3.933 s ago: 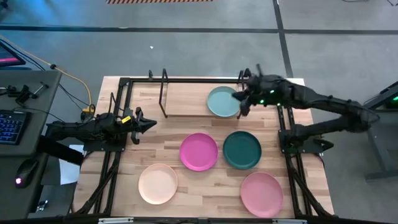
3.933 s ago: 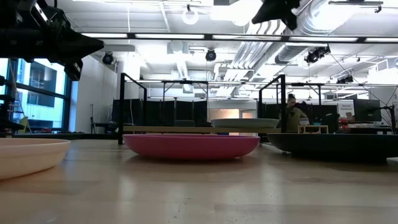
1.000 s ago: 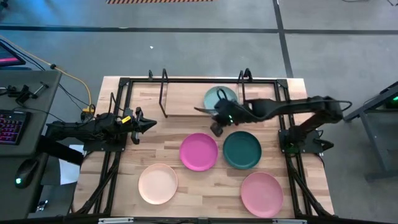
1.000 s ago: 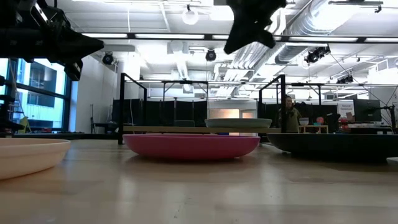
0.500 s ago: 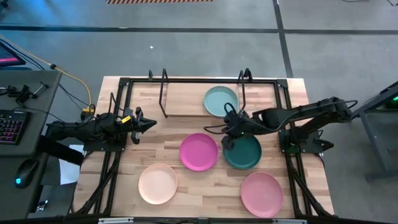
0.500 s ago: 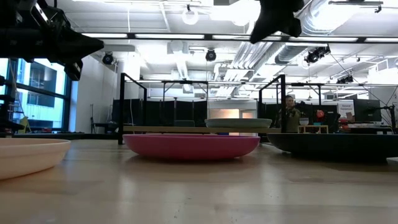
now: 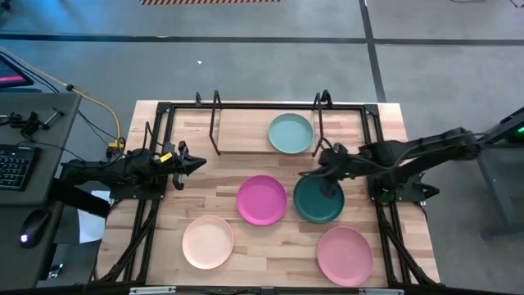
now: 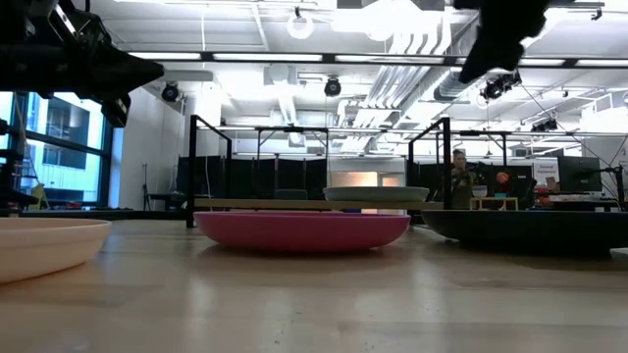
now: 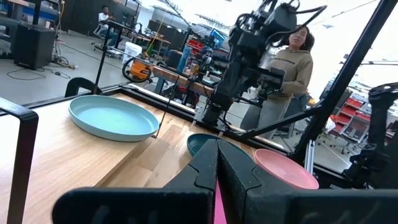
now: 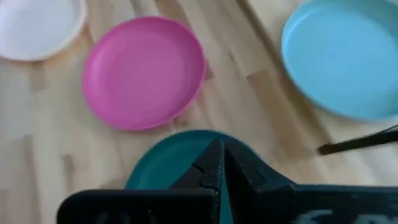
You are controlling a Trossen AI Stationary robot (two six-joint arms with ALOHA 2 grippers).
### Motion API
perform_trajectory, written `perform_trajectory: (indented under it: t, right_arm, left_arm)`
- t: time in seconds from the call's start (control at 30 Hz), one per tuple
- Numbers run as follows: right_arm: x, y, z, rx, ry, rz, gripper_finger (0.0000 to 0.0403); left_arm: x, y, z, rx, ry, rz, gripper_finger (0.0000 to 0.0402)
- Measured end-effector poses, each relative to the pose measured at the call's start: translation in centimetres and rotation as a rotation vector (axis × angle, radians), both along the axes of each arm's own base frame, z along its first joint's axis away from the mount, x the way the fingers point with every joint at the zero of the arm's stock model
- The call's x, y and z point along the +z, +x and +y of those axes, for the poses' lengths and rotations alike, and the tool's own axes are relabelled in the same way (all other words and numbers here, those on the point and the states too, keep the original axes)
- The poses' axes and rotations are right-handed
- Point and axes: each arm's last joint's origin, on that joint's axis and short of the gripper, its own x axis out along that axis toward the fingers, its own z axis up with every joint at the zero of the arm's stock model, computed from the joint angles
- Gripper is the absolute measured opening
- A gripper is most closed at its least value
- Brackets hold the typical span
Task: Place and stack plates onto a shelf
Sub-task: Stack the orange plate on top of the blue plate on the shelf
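The pale teal plate (image 7: 291, 133) lies flat on the right end of the light-wood shelf (image 7: 246, 135), between its black rod uprights. On the tabletop lie the magenta plate (image 7: 262, 199), the dark green plate (image 7: 319, 201), the cream plate (image 7: 208, 242) and the light pink plate (image 7: 345, 256). My right gripper (image 7: 329, 188) is shut and empty. It points down, high above the dark green plate (image 10: 180, 155), as the low view (image 8: 488, 64) shows. My left gripper (image 7: 199, 164) is shut and empty, and it waits above the table's left side.
Black frame rails (image 7: 164, 156) run along the table's left, right and far sides. The shelf's left and middle parts (image 7: 241, 131) are bare. A person (image 9: 286, 68) stands beyond the table's right side. A desk with a keyboard (image 7: 12, 168) stands to the left of the table.
My right gripper has gone from in front of the shelf toward the table's near edge, past the magenta plate's far side. It now hangs over the dark green plate. The pale teal plate has shifted slightly left; the other plates have stayed where they were.
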Motion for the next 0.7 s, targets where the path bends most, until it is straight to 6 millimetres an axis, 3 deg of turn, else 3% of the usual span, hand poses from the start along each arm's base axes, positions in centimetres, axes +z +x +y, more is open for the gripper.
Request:
perform_trajectory:
  t: [0.2,0.4,0.7]
  right_arm:
    - [-0.8,-3.1,-0.3,0.046,0.124,-0.317,0.0]
    - [-0.5,-4.2,-0.6,0.066,0.094,-0.557,0.0]
    - [-0.6,-3.9,-1.1,0.13,-0.063,-0.558,0.0]
  left_arm:
    - [0.0,0.0,0.0,0.001,0.0,0.0,0.0001]
    - [0.0,0.0,0.0,0.001,0.0,0.0,0.0001]
    - [0.0,0.0,0.0,0.0,0.0,0.0,0.0001]
